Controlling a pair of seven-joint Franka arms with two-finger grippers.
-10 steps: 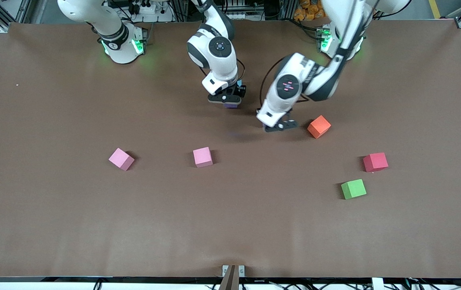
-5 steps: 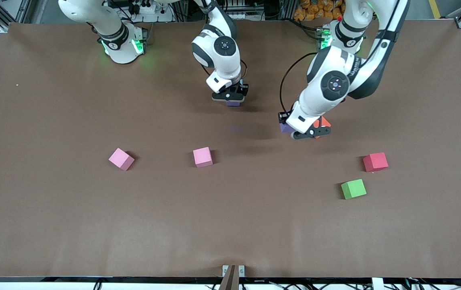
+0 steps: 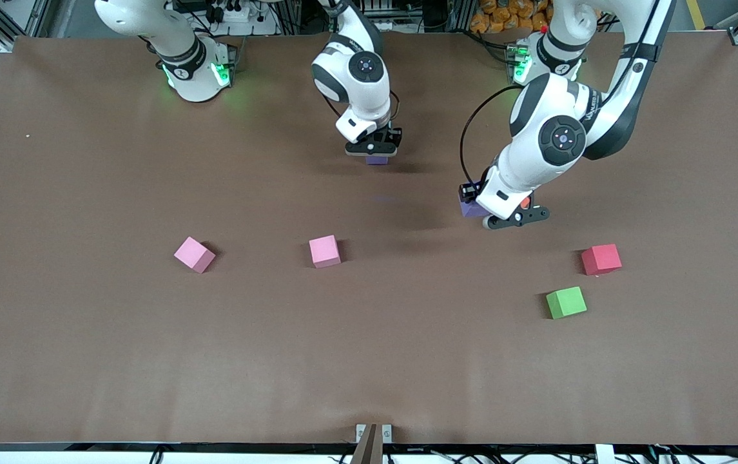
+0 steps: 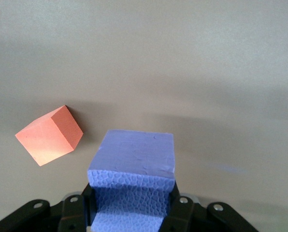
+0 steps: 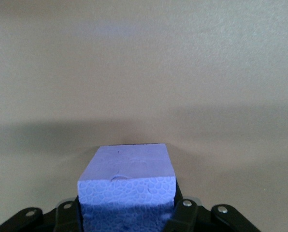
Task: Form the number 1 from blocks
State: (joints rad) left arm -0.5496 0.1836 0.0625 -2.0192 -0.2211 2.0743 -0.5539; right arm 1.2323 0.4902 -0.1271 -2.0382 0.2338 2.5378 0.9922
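While left gripper (image 3: 515, 218) clenches purple block (image 4: 133, 166) beside orange block (image 4: 49, 135), you risk nudging it; right gripper (image 3: 374, 149) grasps second purple block (image 5: 127, 181), upper centre.

My arms (image 3: 555, 138) are glossy white with dark grey joints, black cables looping alongside; my bases glow green (silver screws stud my black claws (image 4: 129, 212)).

Left gripper (image 4: 132, 210): over table toward left arm's end, clamping held block A (image 4: 134, 159). Loose block (image 4: 50, 135): on table just beside, apart. Right gripper (image 5: 127, 212): over mid-table, clamping held block B (image 5: 127, 179). Middle block (image 3: 325, 251) and end block (image 3: 194, 254): nearer front camera, end block toward right arm's end. Farther cube (image 3: 601, 259) and nearer cube (image 3: 566, 302): near each other, left arm's end.
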